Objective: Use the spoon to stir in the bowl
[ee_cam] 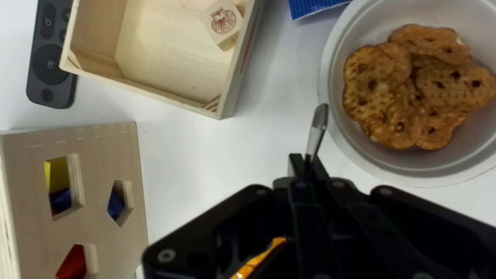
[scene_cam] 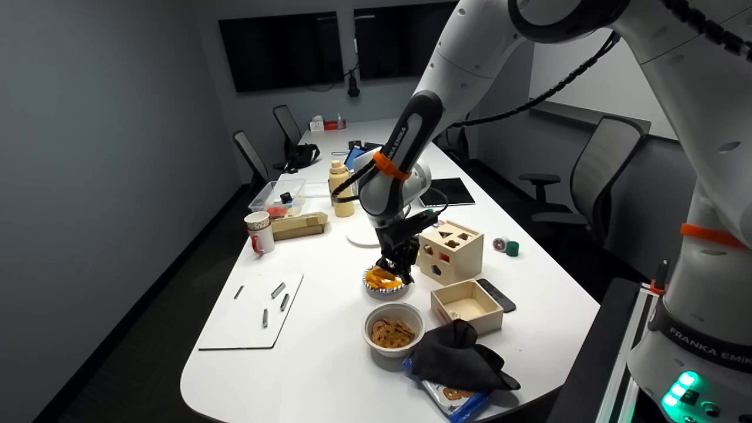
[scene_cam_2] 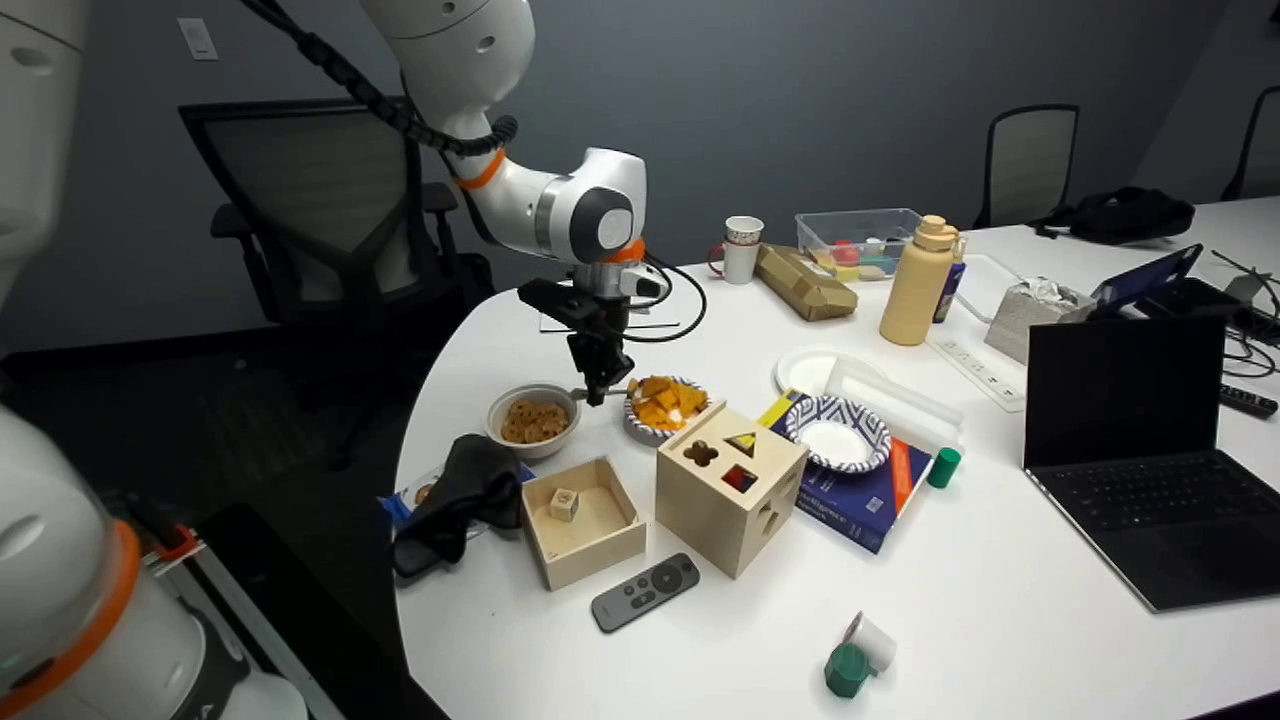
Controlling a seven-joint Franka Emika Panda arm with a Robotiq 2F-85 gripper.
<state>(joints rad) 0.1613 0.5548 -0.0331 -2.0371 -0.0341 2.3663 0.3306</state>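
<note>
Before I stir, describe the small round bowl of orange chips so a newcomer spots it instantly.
On the white table, find the pale wooden cube with shaped holes. Beside it sits a small round bowl with a patterned rim. Its bright orange chips set it apart from the plain pale bowl of brown crisps and the patterned dish on the blue book.
</note>
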